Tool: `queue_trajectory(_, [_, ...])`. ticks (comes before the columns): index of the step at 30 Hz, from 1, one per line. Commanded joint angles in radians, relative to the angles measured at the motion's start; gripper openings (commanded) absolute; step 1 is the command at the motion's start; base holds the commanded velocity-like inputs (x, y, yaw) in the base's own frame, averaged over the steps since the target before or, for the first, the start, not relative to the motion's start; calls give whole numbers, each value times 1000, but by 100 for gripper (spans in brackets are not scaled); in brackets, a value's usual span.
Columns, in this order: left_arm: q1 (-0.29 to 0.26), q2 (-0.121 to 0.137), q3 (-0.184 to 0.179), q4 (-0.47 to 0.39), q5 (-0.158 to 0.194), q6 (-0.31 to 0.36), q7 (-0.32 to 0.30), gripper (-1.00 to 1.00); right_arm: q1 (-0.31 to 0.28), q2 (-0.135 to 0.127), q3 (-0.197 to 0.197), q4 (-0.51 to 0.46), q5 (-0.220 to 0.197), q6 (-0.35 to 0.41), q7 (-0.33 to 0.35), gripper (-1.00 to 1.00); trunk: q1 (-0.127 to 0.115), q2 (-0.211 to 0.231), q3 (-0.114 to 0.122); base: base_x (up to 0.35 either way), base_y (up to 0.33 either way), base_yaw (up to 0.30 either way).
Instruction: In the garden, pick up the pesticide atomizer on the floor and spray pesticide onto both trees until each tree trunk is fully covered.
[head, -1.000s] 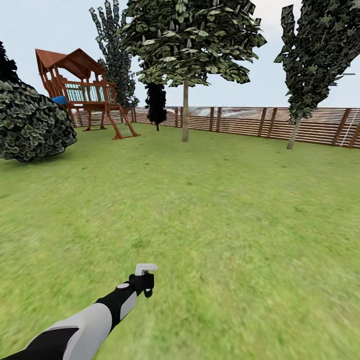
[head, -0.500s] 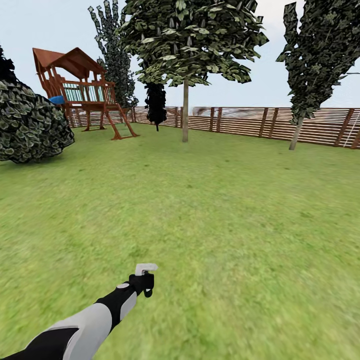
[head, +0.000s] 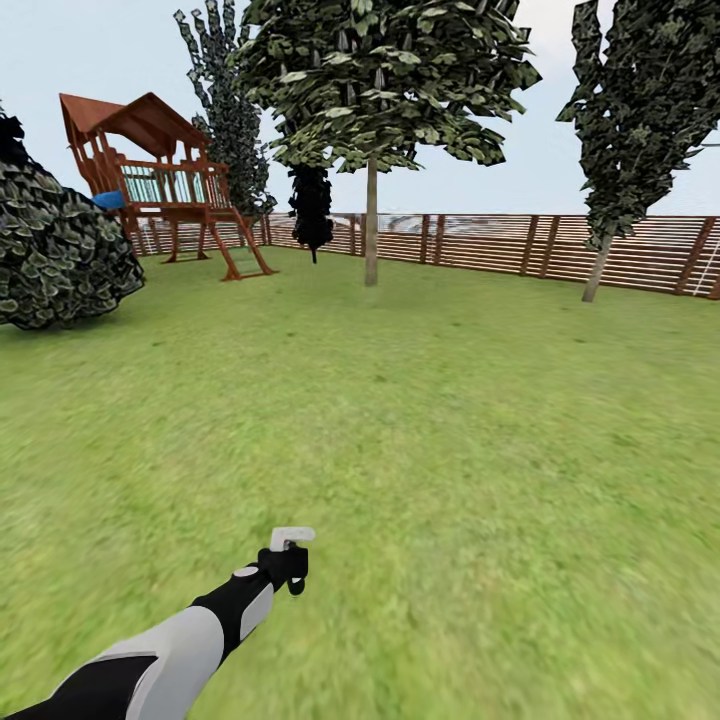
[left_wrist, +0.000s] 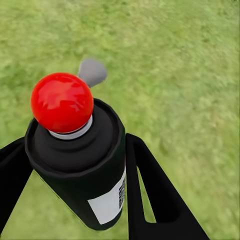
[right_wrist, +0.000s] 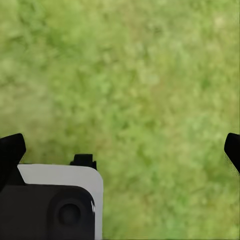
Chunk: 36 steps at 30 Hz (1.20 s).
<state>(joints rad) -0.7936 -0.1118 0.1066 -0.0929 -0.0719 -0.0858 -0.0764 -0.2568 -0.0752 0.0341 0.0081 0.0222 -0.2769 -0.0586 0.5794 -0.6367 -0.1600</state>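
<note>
Left gripper (left_wrist: 75, 185) clamps the pesticide atomizer (left_wrist: 80, 165) (pickup done); right gripper (right_wrist: 120, 150) spread wide, holding nothing, over lawn (head: 450, 450). Far off, near the fence (head: 480, 243), two tree trunks (head: 371, 222) (head: 597, 268) appear unsprayed; approach and spraying remain.

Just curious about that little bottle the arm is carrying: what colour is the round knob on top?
Bright glossy red, on the black atomizer; clearest in the left wrist view.
</note>
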Motion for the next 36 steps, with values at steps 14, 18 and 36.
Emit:
queue_trajectory(14, [-1,0,8,1,-8,-3,-3,-100,-1,0,-1,1,-5,-3,-3,100,1,-1,-2,350,0,0])
queue_trajectory(18, [-1,0,8,1,-8,-3,-3,-100,-1,-1,-2,1,-5,-4,-3,100,1,-1,-2,350,0,0])
queue_trajectory(36, [-1,0,8,1,-7,-3,-3,-100,-1,0,-2,1,-4,-4,-6,100,1,-1,-2,350,0,0])
